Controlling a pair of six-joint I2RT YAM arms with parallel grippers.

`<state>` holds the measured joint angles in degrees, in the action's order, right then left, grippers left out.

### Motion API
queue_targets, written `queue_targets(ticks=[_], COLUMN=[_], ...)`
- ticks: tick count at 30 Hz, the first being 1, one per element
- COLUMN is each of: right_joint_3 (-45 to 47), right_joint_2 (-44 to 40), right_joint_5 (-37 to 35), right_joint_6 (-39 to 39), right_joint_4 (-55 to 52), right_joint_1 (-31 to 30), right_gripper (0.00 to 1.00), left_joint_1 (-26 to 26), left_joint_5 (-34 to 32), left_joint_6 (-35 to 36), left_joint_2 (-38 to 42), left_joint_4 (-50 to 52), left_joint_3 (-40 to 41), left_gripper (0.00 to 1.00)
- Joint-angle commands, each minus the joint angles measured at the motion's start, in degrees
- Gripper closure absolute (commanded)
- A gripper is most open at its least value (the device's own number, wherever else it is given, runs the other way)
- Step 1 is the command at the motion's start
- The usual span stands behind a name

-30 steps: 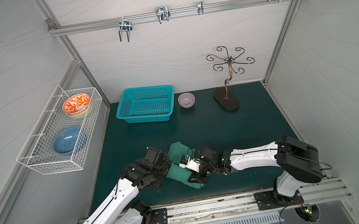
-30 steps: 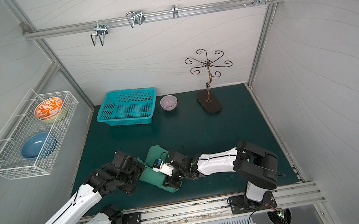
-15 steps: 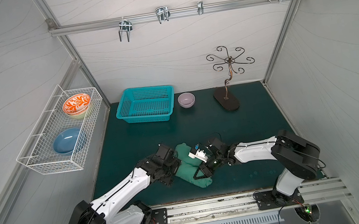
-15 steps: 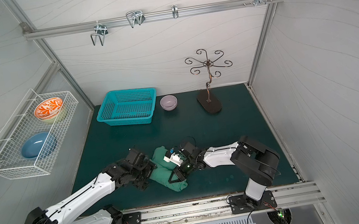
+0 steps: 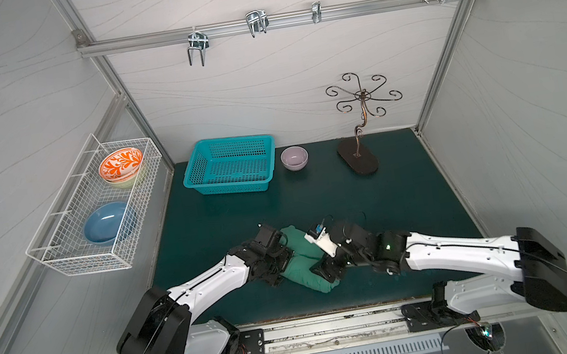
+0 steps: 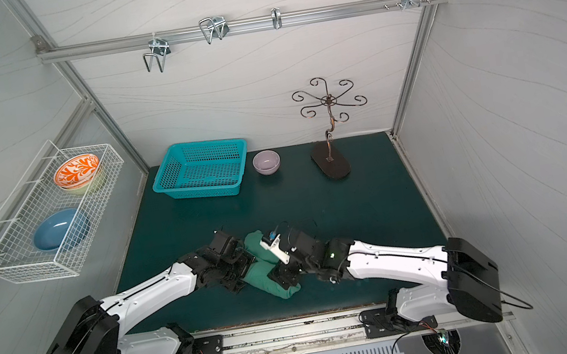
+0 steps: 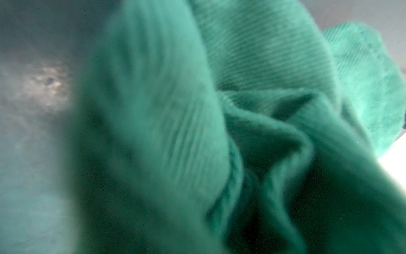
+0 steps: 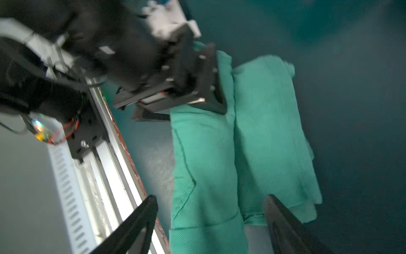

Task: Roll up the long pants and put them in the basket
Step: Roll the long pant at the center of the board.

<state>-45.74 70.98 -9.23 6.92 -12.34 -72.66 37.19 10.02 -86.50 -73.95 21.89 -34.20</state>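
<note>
Dark teal bench [image 5: 354, 205] fills the lower frame. Near its front edge, lower centre, we see the long pants [image 5: 302, 259] bundled into a short, thick roll, seemingly almost finished. Our right pincer [image 8: 212, 198] gapes wide astride one end, gripping nothing; our left pincer [image 5: 279, 258] touches the opposite side, its spread unclear. Behind sits a turquoise basket [image 5: 230, 165].

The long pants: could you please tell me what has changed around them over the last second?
The right gripper has let go of the long pants; its jaws now stand wide open astride one end. The left gripper shifted to the robot's right, up against the opposite side. The pants themselves, the basket, the bowl and the stand stayed put.
</note>
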Motion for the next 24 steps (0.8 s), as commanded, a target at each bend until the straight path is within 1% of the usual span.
queue_targets(ticks=[1, 4, 7, 10, 14, 16, 18, 20, 21, 22, 24], right_joint_3=[0.81, -0.92, -0.68, -0.66, -0.62, -0.17, 0.58, 1.40, 1.71, 2.31, 3.54], right_joint_2=[3.12, 9.65, 14.71, 18.63, 22.43, 23.12, 22.14, 20.36, 19.43, 18.13, 15.69], right_joint_5=[-17.45, -17.49, -17.08, -20.82, -25.54, -25.65, -23.22, -18.28, -14.21, -8.70, 2.77], right_joint_6=[-12.73, -13.73, -14.04, -13.38, -11.23, -9.93, -8.84, -7.21, -6.49, -5.46, -3.19], right_joint_4=[-0.73, -1.04, 1.60, 2.08, -0.08, -0.78, -0.74, -0.44, -0.19, 0.44, 2.35], right_joint_1=[-6.32, -8.44, -9.62, -9.53, -9.55, -9.41, -8.80, -7.10, -5.70, -3.93, 0.13], right_gripper=[0.18, 0.18, 0.18, 0.21, 0.29, 0.39, 0.52, 0.65, 0.68, 0.73, 0.77], left_joint_1=[0.08, 0.08, 0.08, 0.08, 0.07, 0.08, 0.01, -0.10, -0.10, -0.11, -0.10], left_joint_5=[1.06, 1.20, 0.99, 1.05, 0.27, -2.11, -5.89, -9.07, -9.82, -10.16, -10.04], left_joint_6=[0.96, 0.73, 0.63, 0.72, -0.15, 0.14, 1.46, 2.21, 1.94, 1.44, 0.23], left_joint_2=[-2.07, -2.01, -1.82, -1.46, 1.01, 3.32, 6.33, 9.42, 10.52, 11.57, 13.32], left_joint_4=[4.29, 4.23, 4.25, 4.90, 6.47, 10.18, 14.77, 18.67, 19.96, 20.90, 21.59], left_joint_3=[1.85, 2.02, 2.00, 1.94, 1.74, -0.25, -3.58, -6.58, -7.43, -7.94, -7.86], left_gripper=[0.21, 0.21, 0.21, 0.20, 0.16, 0.12, 0.08, 0.03, 0.02, 0.01, 0.00])
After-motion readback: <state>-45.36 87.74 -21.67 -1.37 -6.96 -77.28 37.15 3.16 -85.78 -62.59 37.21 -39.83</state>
